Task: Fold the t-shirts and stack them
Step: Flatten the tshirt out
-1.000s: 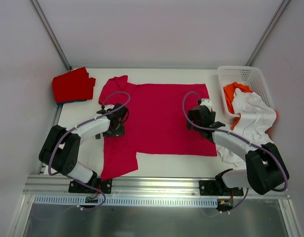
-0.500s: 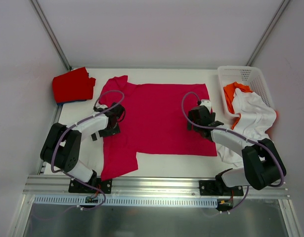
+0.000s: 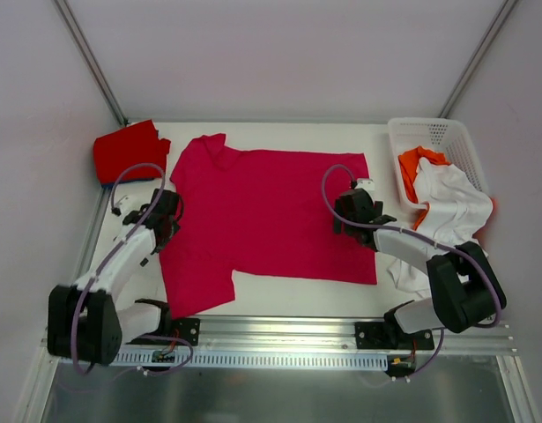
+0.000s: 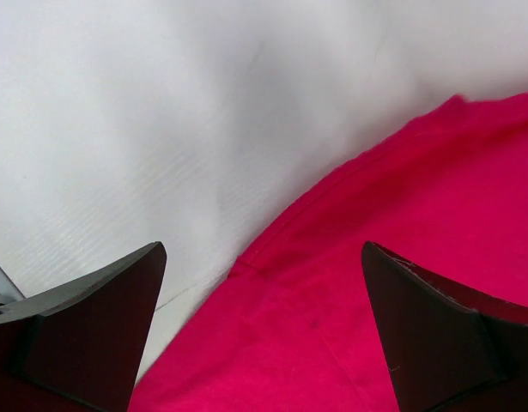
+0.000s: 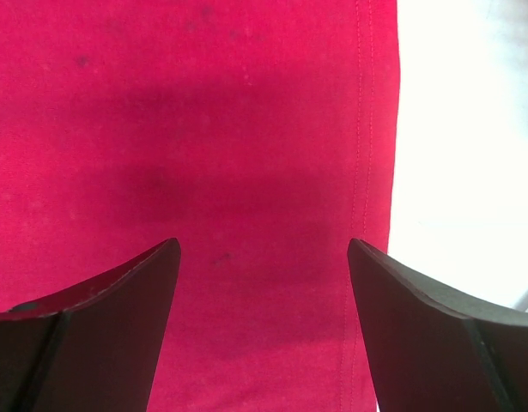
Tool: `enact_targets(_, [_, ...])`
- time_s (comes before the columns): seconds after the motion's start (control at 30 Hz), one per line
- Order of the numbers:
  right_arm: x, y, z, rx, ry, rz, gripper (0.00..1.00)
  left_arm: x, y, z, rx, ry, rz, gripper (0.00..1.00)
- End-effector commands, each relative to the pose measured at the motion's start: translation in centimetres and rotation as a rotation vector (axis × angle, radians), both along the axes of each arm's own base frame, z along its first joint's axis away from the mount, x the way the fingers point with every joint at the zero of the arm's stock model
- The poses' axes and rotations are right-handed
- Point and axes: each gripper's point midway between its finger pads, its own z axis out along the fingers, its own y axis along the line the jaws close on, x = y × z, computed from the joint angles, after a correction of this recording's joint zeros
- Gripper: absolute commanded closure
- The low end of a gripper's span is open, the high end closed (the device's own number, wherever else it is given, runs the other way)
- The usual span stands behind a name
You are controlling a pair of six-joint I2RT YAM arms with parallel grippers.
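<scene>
Low over t-shirt (image 3: 262, 211), left gripper (image 3: 164, 215), right gripper (image 3: 355, 205) gape

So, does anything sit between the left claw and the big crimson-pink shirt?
Nothing visible does. The open left claw hangs over the edge of the flat crimson-pink cloth t-shirt, with the white table beside it.

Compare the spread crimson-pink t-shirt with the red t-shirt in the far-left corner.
The crimson-pink cloth t-shirt lies spread flat; the red cloth t-shirt is folded up small. The crimson-pink one covers far more of the white table than the red one. Both are plain-coloured.
</scene>
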Motion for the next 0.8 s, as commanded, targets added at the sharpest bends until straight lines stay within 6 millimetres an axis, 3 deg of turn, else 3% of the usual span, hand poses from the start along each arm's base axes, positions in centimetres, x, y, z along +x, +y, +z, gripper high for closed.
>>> enact_targets(0.0, [1.7, 0.5, 1.4, 0.011, -0.043, -0.001, 0.17, -1.1, 2.0, 2.5, 0.061, -0.173, 0.116, 0.01])
enact_targets(0.13, [1.8, 0.5, 1.3, 0.006, -0.035, -0.002, 0.17, -2.4, 2.8, 4.0, 0.045, -0.368, 0.191, 0.01])
enact_targets(0.23, [1.9, 0.6, 1.3, 0.004, -0.033, -0.003, 0.17, -1.2, 2.2, 4.9, 0.032, -0.429, 0.09, 0.01])
enact_targets(0.37, [2.0, 1.1, 1.2, 0.02, -0.02, 0.004, 0.17, 4.5, -2.7, 5.2, -0.103, -0.53, -0.25, 0.01])
enact_targets(0.4, [1.8, 1.6, 1.1, 0.043, -0.01, 0.02, 0.17, 5.7, -5.1, 5.1, -0.192, -0.543, -0.361, 0.01])
enact_targets(0.43, [2.0, 2.4, 1.6, 0.062, -0.014, 0.037, 0.17, 8.0, -6.7, 5.7, -0.214, -0.585, -0.462, 0.01])
enact_targets(0.47, [1.9, 3.5, 1.9, 0.098, -0.007, 0.072, 0.17, 9.1, -9.9, 6.1, -0.324, -0.607, -0.613, 0.01])
enact_targets(0.53, [2.1, 6.1, 3.8, 0.154, -0.032, 0.159, 0.17, 11.8, -12.7, 5.7, -0.392, -0.582, -0.758, 0.01])
enact_targets(0.57, [2.2, 8.7, 5.4, 0.214, -0.044, 0.246, 0.17, 12.7, -14.3, 4.4, -0.461, -0.531, -0.822, 0.01])
enact_targets(0.6, [1.9, 9.2, 5.3, 0.236, -0.027, 0.272, 0.17, 13.1, -14.9, 3.8, -0.487, -0.517, -0.838, 0.01])
enact_targets(0.63, [2.7, 11.2, 7.2, 0.272, -0.051, 0.317, 0.17, 13.3, -15.3, 3.1, -0.511, -0.506, -0.848, 0.01])
enact_targets(0.7, [3.0, 14.2, 9.0, 0.353, -0.037, 0.408, 0.16, 13.7, -16.5, 2.3, -0.563, -0.516, -0.883, 0.01])
enact_targets(0.77, [4.7, 18.6, 11.7, 0.453, -0.038, 0.518, 0.16, 13.8, -16.8, 2.3, -0.572, -0.543, -0.9, 0.01])
